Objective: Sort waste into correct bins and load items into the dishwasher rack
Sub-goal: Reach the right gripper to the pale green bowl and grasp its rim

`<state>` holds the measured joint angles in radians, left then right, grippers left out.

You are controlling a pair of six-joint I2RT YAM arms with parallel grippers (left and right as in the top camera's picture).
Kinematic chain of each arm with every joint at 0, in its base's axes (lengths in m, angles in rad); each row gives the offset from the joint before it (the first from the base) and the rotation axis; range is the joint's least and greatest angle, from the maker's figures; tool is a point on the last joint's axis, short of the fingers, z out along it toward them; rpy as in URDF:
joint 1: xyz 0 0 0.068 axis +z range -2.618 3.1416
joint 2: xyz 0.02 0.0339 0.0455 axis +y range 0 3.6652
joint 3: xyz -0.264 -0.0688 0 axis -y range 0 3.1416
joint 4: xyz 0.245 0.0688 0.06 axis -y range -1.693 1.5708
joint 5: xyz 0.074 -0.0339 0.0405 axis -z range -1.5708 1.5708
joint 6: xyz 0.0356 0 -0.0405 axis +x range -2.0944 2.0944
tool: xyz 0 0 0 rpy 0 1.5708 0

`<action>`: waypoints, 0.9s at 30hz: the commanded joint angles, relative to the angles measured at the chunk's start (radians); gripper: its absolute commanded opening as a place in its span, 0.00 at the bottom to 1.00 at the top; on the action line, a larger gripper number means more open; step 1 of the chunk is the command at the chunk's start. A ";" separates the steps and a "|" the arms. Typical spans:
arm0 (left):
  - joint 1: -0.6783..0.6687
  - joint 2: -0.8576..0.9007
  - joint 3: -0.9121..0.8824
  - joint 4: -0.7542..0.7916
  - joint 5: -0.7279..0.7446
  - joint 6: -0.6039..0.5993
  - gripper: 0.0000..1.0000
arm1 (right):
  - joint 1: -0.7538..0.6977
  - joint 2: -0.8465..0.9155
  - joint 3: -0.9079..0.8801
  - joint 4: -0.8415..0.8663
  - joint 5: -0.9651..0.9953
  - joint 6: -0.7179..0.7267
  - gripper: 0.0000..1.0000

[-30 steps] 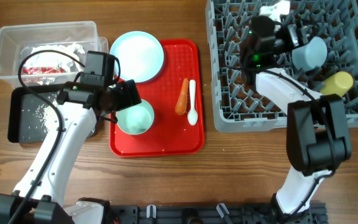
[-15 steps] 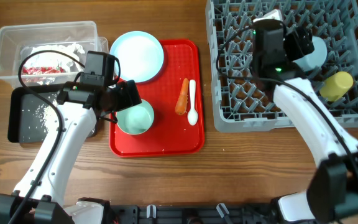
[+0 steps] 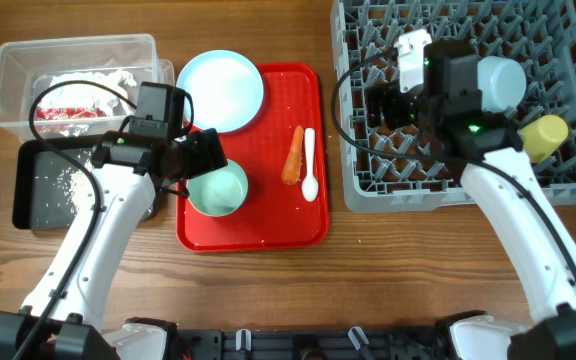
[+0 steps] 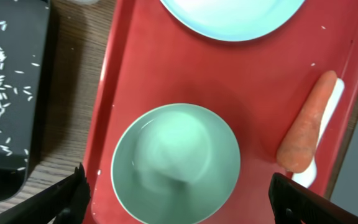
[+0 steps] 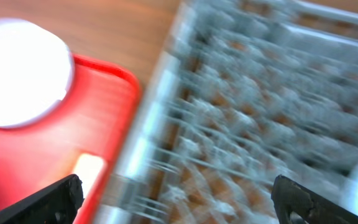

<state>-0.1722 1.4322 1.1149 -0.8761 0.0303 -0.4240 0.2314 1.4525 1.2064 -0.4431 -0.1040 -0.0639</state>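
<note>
Nearest us, in the middle of the table, a flat red serving tray [image 3: 258, 230] carries a pale green bowl [image 3: 217, 189], upright and empty. The left gripper [image 4: 179, 186] hangs directly above it with its fingers spread wide to either side of the rim, touching nothing. We judge no piece to be in hand.

Just beyond it on the same tray lie an orange carrot piece [image 3: 292, 155] and a white spoon [image 3: 309, 165], side by side and touching.

Against the left edge of the table sits the black tray [image 3: 28, 215] with loose rice grains [image 3: 68, 180] scattered inside, so that waste looks sorted.

The big grey dishwasher rack [image 3: 368, 190] fills the far right corner. A yellow cup [image 3: 543, 135] lies in it near the right edge, and a light blue bowl [image 3: 498, 82] rests farther back. The right gripper [image 3: 383, 105] is over the rack's left side. Its wrist view is blurred, but the fingers appear apart with nothing between them.

A pale round plate [image 3: 220, 91] overlaps the tray's far left corner. In the far left corner of the table, the clear tub [image 3: 8, 70] holds a crumpled red-and-white wrapper [image 3: 63, 112].

By our reckoning, two items are loaded, and wrapper and rice are binned. Left to do are the green bowl, plate and spoon into the rack, and the carrot into a bin.
</note>
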 commanded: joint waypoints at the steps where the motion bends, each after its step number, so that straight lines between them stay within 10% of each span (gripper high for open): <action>1: 0.016 -0.011 0.004 -0.001 -0.042 -0.006 0.94 | 0.032 -0.020 0.006 0.009 -0.273 0.143 1.00; 27: 0.389 -0.011 0.004 -0.104 -0.046 -0.010 1.00 | 0.486 0.200 0.006 0.045 -0.123 0.342 0.92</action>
<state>0.1654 1.4322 1.1149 -0.9691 -0.0029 -0.4240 0.6888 1.6112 1.2064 -0.4221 -0.2752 0.2173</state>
